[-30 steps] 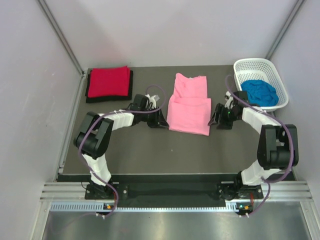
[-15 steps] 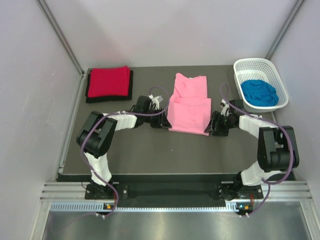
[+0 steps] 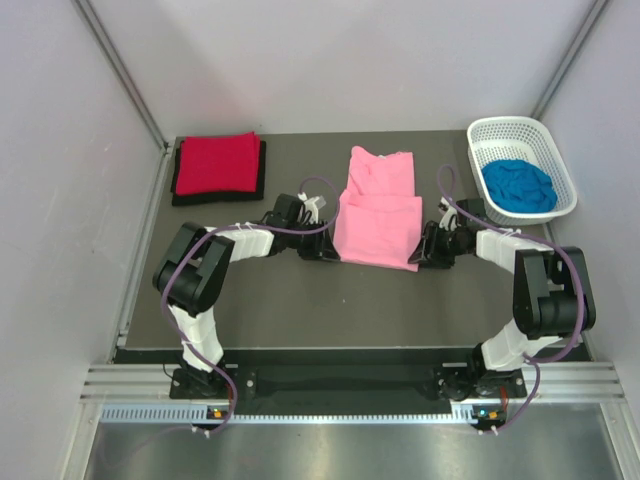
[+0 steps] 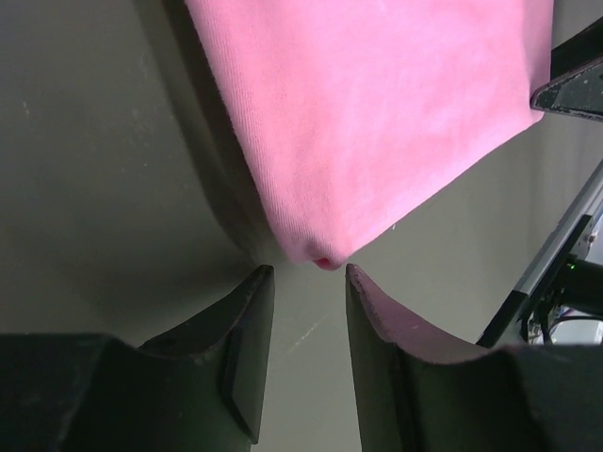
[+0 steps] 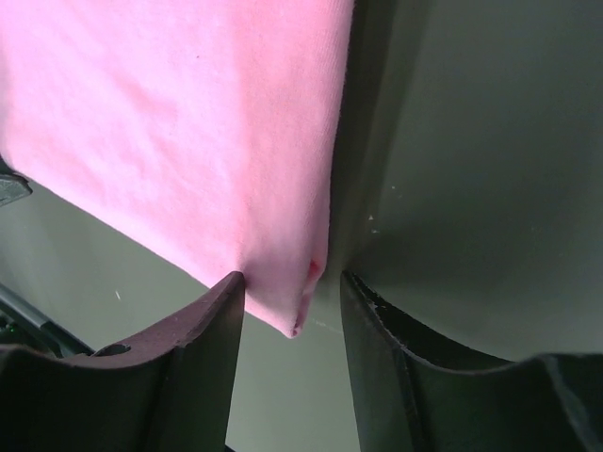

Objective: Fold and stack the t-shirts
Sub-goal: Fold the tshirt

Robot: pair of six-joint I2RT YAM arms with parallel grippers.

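The light pink t-shirt (image 3: 378, 210) lies mid-table with its lower part folded up over itself. My left gripper (image 3: 323, 250) is at its near left corner. In the left wrist view the jaws (image 4: 309, 278) stand open, and the pink corner (image 4: 320, 254) sits just ahead of the tips, not between them. My right gripper (image 3: 428, 250) is at the near right corner. Its jaws (image 5: 287, 287) are open around the pink corner (image 5: 283, 301), with a gap on one side. A folded red t-shirt (image 3: 217, 163) lies on a black t-shirt (image 3: 215, 198) at the back left.
A white lattice basket (image 3: 508, 128) at the back right holds the crumpled bright blue t-shirt (image 3: 518, 186). Metal frame rails run along the table's left side and near edge.
Both grippers have shifted slightly at the pink shirt's near corners. The right jaws have narrowed around its corner.
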